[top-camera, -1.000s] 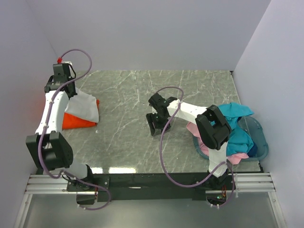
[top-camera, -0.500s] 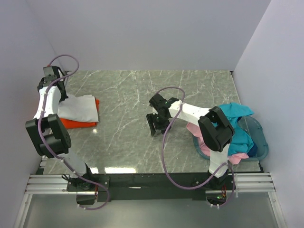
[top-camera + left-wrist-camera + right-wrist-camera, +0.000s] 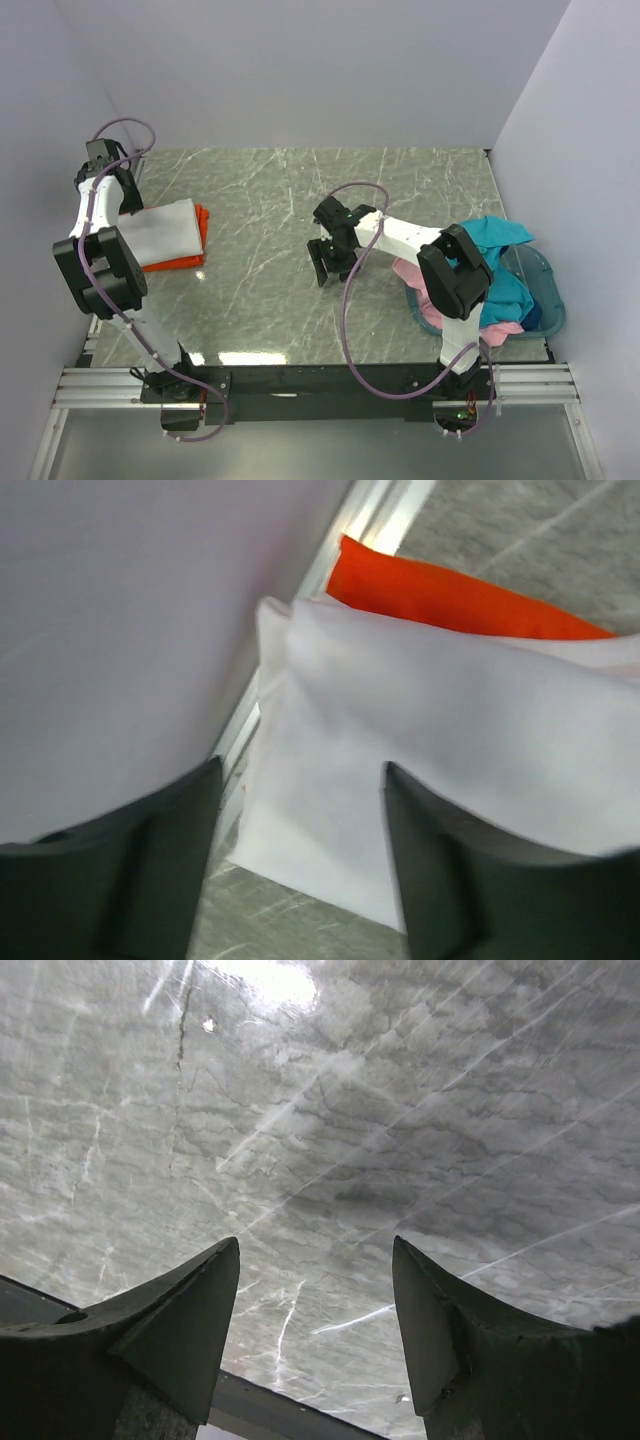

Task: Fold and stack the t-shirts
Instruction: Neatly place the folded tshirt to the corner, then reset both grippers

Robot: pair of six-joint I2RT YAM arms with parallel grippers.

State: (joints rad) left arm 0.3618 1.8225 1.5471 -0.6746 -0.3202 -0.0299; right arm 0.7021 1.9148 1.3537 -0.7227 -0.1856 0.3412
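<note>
Left side of the overhead view: a folded white shirt (image 3: 165, 228) lies flat on an orange shirt (image 3: 185, 263), tight against the wall. The left tool (image 3: 300, 780) hovers above the white one's corner, fingers apart, gripping nothing. The right tool (image 3: 328, 262) sits mid-frame over bare counter (image 3: 300, 200), fingers also spread and empty. At the right edge, a teal shirt (image 3: 495, 235) and a pink shirt (image 3: 415, 275) spill out of the basket (image 3: 545, 300). Next up is probably one of those. It's limp, light cotton that will likely sag, cling and drag its neighbours. A pinch on a loose top fold looks best, ideally a hem or shoulder edge.
</note>
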